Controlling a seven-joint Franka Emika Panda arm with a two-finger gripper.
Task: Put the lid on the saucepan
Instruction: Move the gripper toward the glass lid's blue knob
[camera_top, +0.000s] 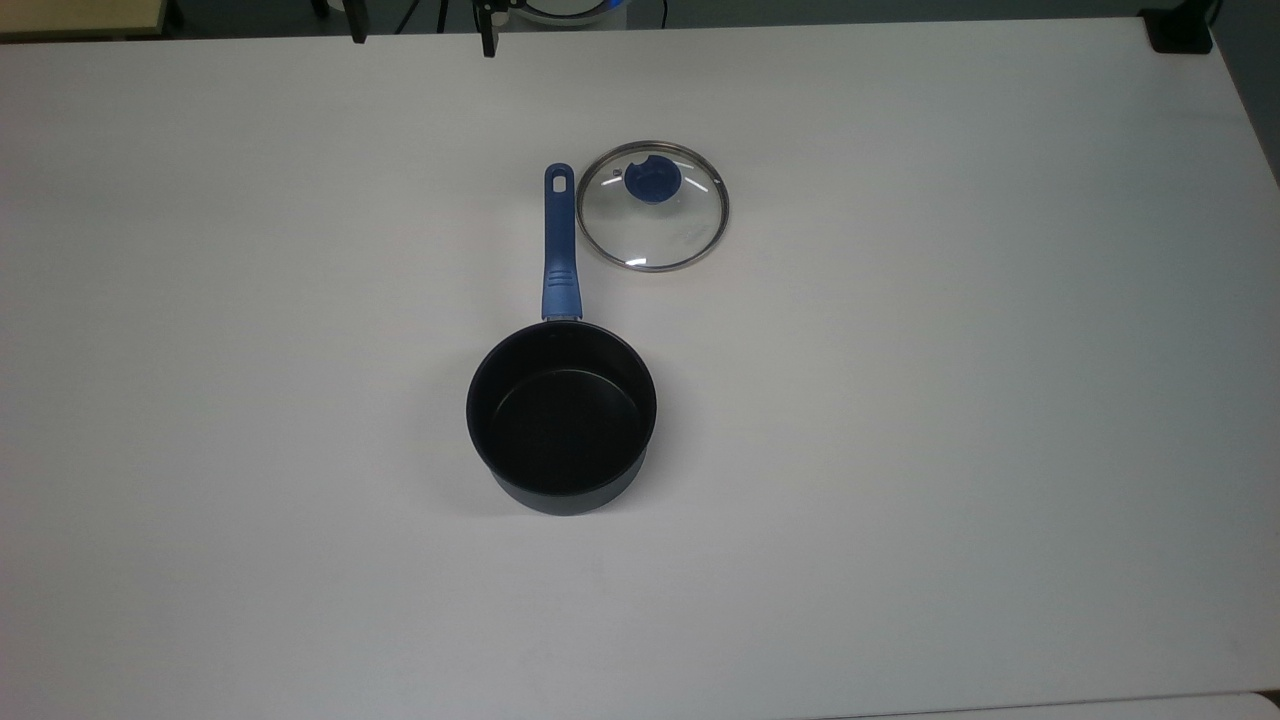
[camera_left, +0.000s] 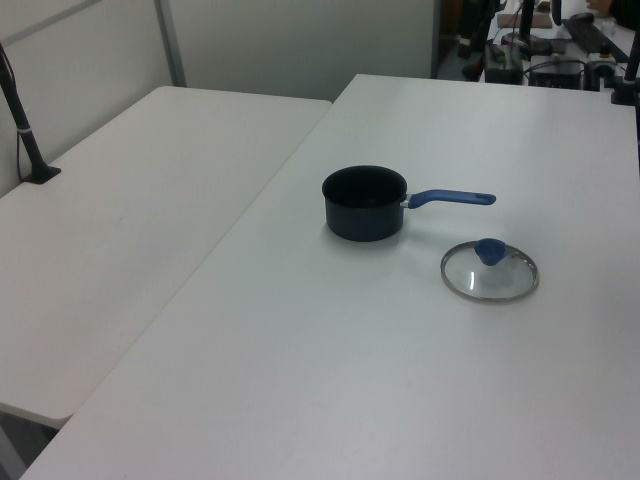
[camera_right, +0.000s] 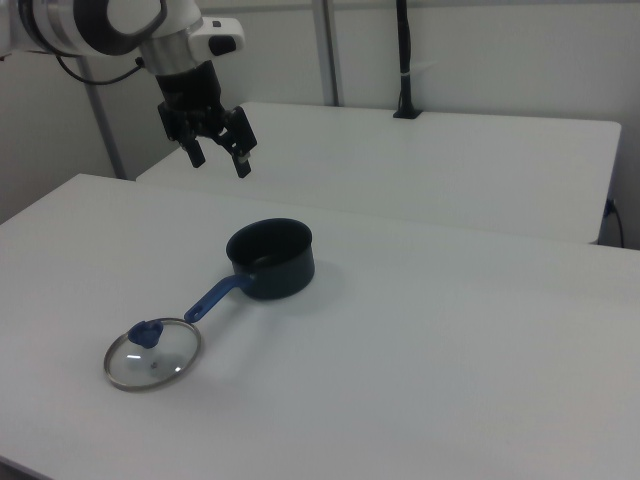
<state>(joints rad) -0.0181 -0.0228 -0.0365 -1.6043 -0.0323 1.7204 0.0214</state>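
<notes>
your hand (camera_right: 218, 155) hangs high above the worktop (camera_top: 950, 400) in the right view, fingers spread apart and gripping nothing, well away from both task things. the lid (camera_top: 653, 206) lies flat on the worktop, knob up, just beside the far end of the saucepan's handle (camera_top: 557, 240); in the top view it sits to the handle's right, seemingly with a thin gap between rim and handle. the saucepan (camera_top: 561, 415) stands upright and empty, open mouth up, handle pointing toward the top view's upper edge.

what could go wrong from here, as i judge it: the knob (camera_top: 652, 182) is the only sensible hold, and it is small and rounded, so a descent slightly off centre would likely let it slip out of the fingers or push the lid sideways across the smooth worktop. the lid sits so close to the handle that a nudge could knock it against the handle and turn the pan. a lid hanging from its knob may tilt, and if it comes down tilted or off centre over the pan, one edge of the rim could catch the pan wall and rest crooked.

hard to make out: the glass is clear, so the lid's surface nearly vanishes against the white top and you mostly read its steel rim. the knob appears off centre toward the far rim in the top view, probably a matter of viewing angle, so don't trust that one view for centring. in the top view two dark finger tips (camera_top: 488, 40) poke in at the upper edge, the rest cut off.
</notes>
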